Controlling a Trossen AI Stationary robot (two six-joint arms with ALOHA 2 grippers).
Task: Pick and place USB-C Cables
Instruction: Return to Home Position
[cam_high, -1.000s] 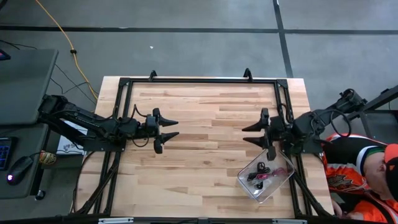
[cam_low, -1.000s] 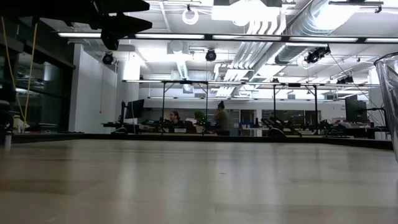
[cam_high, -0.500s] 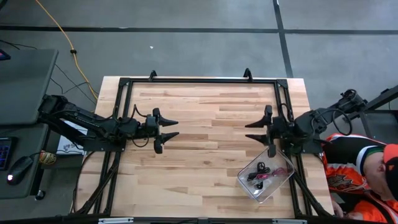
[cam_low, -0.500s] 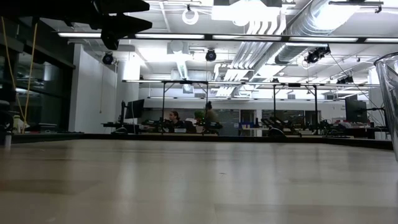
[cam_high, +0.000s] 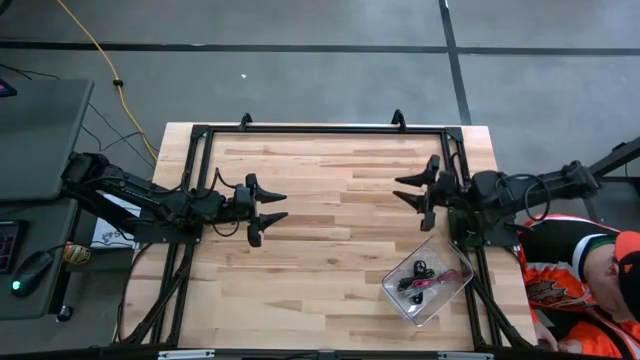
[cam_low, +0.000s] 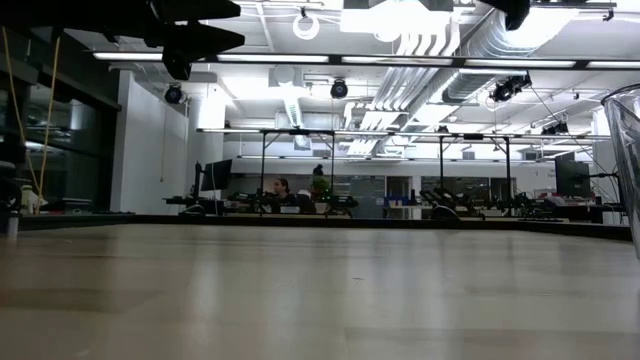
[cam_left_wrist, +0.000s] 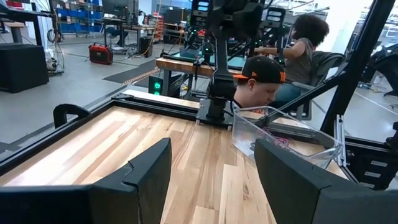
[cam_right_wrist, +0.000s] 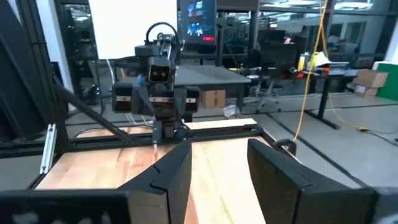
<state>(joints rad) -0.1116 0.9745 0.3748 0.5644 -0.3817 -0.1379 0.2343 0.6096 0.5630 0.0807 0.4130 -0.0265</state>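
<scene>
Right end effector (cam_high: 400, 190) has pulled away from the bin (cam_high: 392, 290); fingers wide, empty

The USB-C Cables (cam_high: 420, 278) lie tangled inside the clear bin near the bench's (cam_high: 330, 250) right edge, black loops against a pinkish-red one; no cable shows outside it, so placing looks finished; left end effector (cam_high: 284, 206) waits mid-left, wide.

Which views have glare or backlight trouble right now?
Low view: ceiling strip lights backlight it, so the left gripper is only a black silhouette. High view: even light; right gripper, on the right of the table, and USB-C cables in the transparent bin read fine. Left wrist view: highlights on the bin walls. Right wrist view: white panel blown out.
</scene>
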